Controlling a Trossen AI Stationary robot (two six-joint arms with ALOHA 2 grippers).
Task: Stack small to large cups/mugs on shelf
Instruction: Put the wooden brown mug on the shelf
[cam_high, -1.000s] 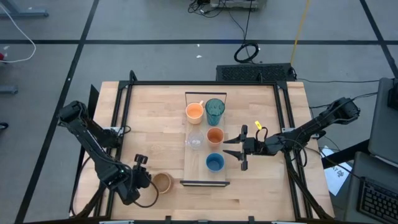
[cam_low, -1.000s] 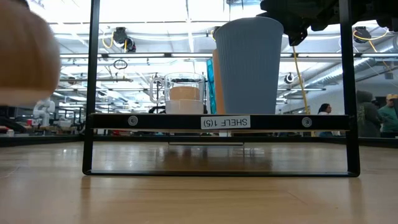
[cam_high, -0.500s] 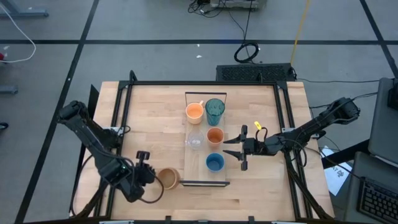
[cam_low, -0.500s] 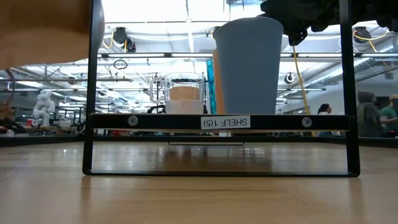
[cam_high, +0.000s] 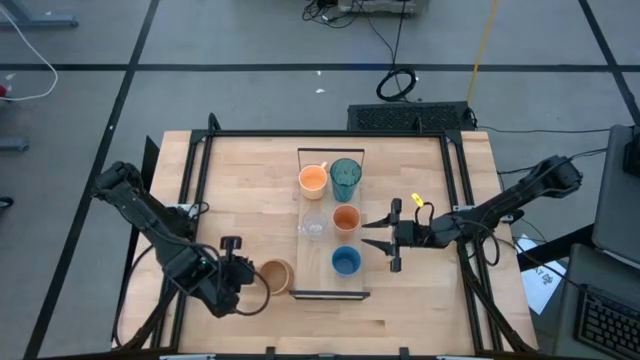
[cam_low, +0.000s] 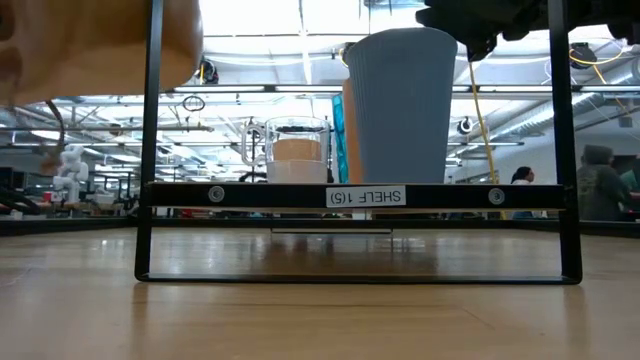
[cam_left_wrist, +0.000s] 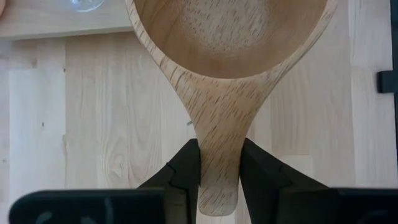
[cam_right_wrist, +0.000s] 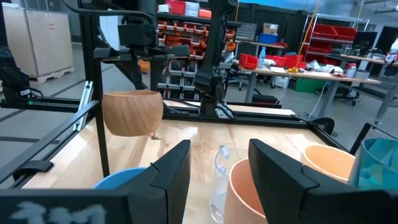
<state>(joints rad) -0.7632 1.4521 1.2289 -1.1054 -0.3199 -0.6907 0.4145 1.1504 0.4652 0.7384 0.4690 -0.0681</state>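
Left gripper jaws clamped on wooden mug's handle, mug upright, handle pointing away from shelf.

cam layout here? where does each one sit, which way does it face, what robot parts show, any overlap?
High: above the table, facing straight down; both arms, left hand, right hand, shelf.
Low: tabletop height, level across into the room; shelf frame, blue cup; right arm at top.
Left wrist: on the left arm, facing down; its fingers clamp the wooden mug by its handle.
Right wrist: on the right arm, facing across the shelf; its open fingers.
Shared: all four see the wooden mug.
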